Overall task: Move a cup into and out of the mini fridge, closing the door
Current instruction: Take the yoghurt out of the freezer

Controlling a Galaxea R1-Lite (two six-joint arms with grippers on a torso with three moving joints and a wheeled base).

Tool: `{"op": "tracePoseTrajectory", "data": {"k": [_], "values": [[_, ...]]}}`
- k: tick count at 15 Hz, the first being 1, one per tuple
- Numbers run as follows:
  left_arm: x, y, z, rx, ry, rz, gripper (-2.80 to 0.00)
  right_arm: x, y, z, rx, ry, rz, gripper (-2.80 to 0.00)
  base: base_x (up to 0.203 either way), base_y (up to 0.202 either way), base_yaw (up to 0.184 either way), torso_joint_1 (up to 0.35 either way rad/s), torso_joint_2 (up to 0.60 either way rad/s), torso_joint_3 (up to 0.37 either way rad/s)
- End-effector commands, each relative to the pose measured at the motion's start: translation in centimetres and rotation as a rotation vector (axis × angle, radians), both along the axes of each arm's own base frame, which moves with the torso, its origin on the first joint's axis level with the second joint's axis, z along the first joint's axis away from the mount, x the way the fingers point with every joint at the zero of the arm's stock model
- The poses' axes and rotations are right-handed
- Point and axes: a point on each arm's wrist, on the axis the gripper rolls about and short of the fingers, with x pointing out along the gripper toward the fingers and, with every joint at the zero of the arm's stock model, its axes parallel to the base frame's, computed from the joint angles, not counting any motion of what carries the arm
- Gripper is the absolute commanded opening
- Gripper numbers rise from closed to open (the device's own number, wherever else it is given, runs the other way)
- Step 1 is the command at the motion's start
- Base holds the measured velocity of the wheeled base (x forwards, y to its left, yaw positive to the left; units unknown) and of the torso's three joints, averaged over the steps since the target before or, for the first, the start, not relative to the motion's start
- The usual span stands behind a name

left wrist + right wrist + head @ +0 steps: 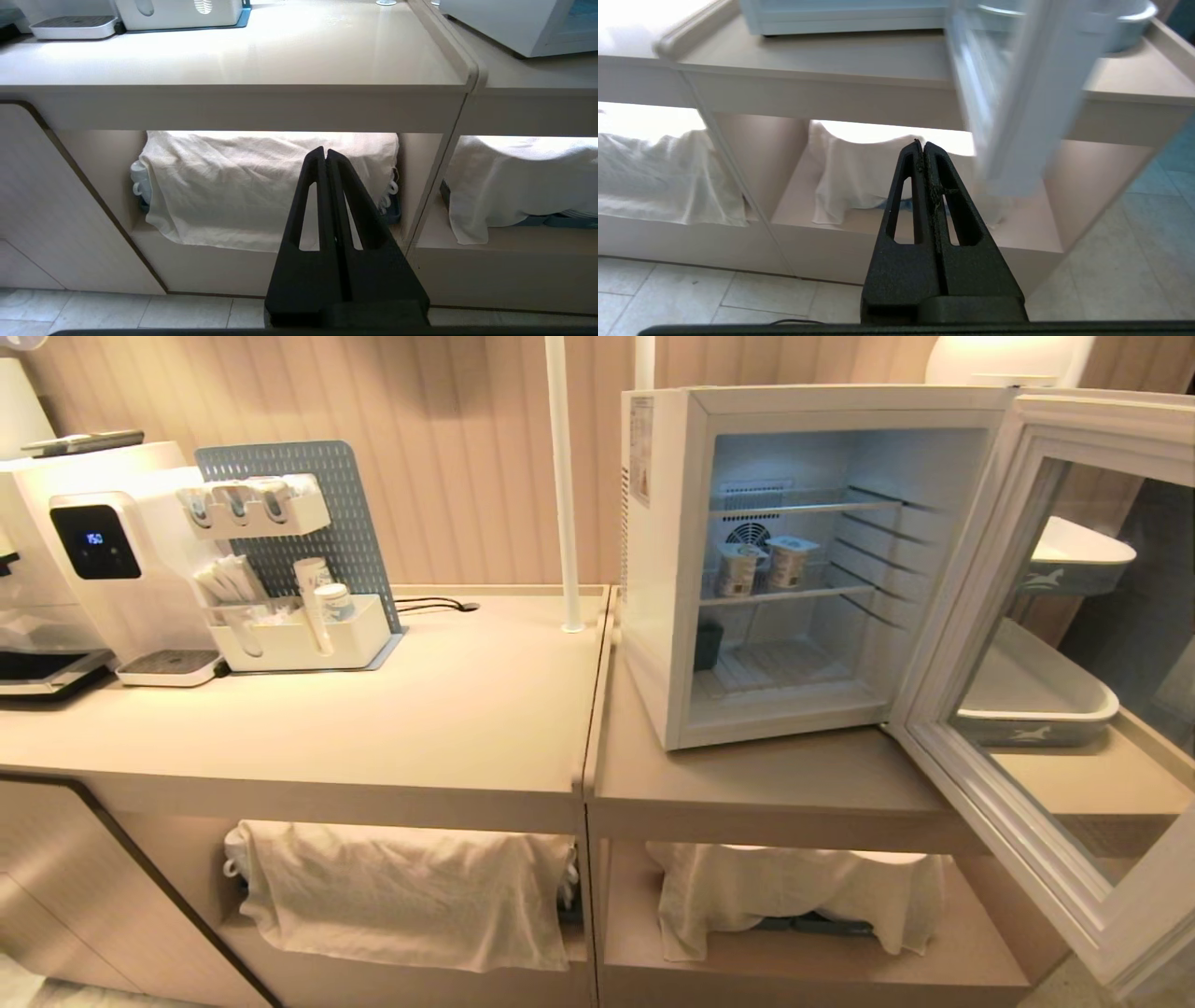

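The white mini fridge (653, 616) stands on the right counter with its inside lit. Its door (1027, 840), pale-framed with a glass window, is swung wide open to the right. Two pale cups (738, 569) (791, 562) stand side by side on the middle wire shelf. A small dark container (708, 644) sits on the fridge floor at the left. My left gripper (325, 151) is shut and empty, low in front of the counter's open shelf. The right gripper (923, 144) is likewise shut and empty, below the open door (1027, 107). Neither arm shows in the head view.
A white water machine (103, 551) and a pegboard organiser (299, 569) stand at the back left of the counter. A white pole (563, 485) rises beside the fridge. Cloths (401, 887) (794, 887) cover the lower shelves. Grey-and-white trays (1027, 700) sit behind the door.
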Motion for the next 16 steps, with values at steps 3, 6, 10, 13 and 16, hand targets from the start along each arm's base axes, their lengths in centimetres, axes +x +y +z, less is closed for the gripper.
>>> {"op": "tracePoseTrajectory", "data": {"k": [3, 6, 10, 13, 16], "values": [[0.01, 0.00, 0.01, 0.000, 0.001, 0.000, -2.80, 0.00, 0.00, -0.01, 0.000, 0.001, 0.000, -2.80, 0.000, 0.193, 0.000, 0.003, 0.00, 0.004], [0.01, 0.00, 0.00, 0.000, 0.001, -0.001, -2.80, 0.00, 0.00, 0.00, 0.000, 0.000, 0.000, -2.80, 0.000, 0.189, 0.003, 0.004, 0.00, 0.000], [0.01, 0.00, 0.01, 0.000, 0.001, -0.001, -2.80, 0.00, 0.00, 0.00, 0.000, 0.000, 0.000, -2.80, 0.000, 0.106, 0.001, 0.003, 0.00, 0.002], [0.01, 0.00, 0.01, 0.000, 0.001, 0.001, -2.80, 0.00, 0.00, 0.01, 0.001, -0.001, 0.000, -2.80, 0.010, 0.000, 0.002, 0.001, 0.00, 0.003], [0.01, 0.00, 0.01, 0.000, 0.001, 0.000, -2.80, 0.00, 0.00, 0.00, 0.001, 0.000, 0.000, -2.80, 0.183, 0.001, 0.006, 0.004, 0.00, 0.003]]}}
